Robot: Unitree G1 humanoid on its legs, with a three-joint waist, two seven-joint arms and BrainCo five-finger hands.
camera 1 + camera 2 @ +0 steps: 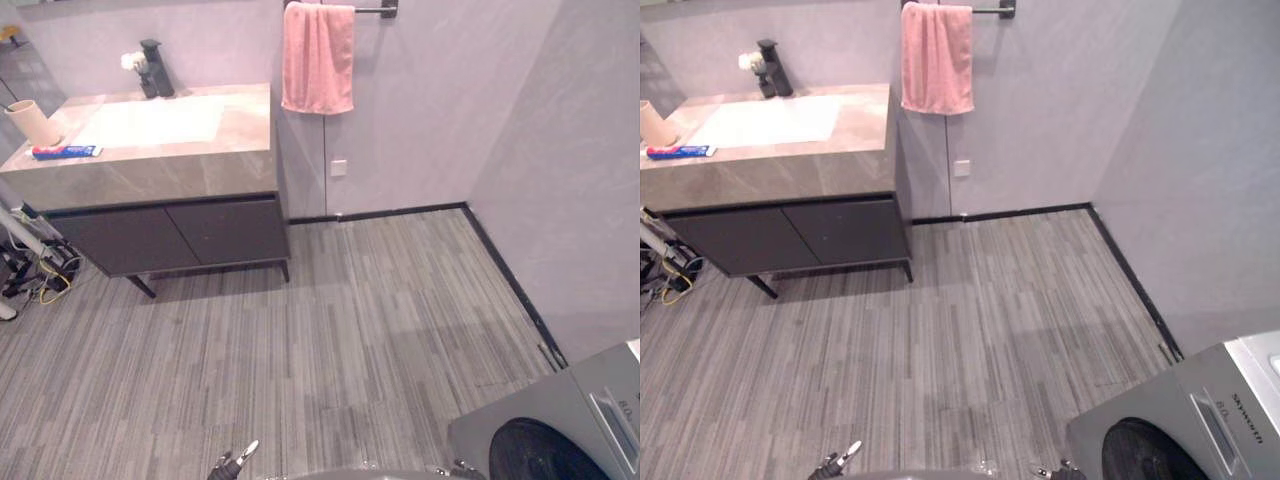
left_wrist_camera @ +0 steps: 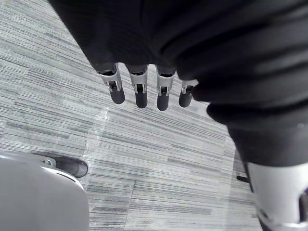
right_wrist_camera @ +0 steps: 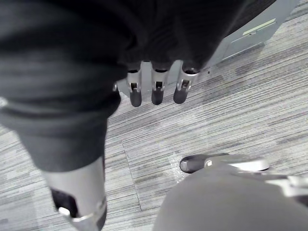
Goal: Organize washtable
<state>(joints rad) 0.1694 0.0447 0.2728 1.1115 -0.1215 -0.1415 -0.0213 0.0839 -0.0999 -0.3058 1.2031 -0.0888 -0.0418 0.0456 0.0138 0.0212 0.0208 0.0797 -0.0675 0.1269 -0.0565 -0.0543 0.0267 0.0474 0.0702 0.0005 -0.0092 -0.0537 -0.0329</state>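
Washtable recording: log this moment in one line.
washtable: across floor, cup and toothpaste tube on top | left robot hand: open, empty | right robot hand: open, empty

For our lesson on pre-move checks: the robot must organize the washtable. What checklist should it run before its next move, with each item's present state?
1. The left hand is free: ok, fingers straight, holding nothing.
2. The right hand is free: ok, likewise.
3. The washtable is within reach: not ok, it stands far across the floor.
4. The cup and toothpaste tube are in sight on it: ok.
5. Gap to the washing machine on the right: cannot tell.
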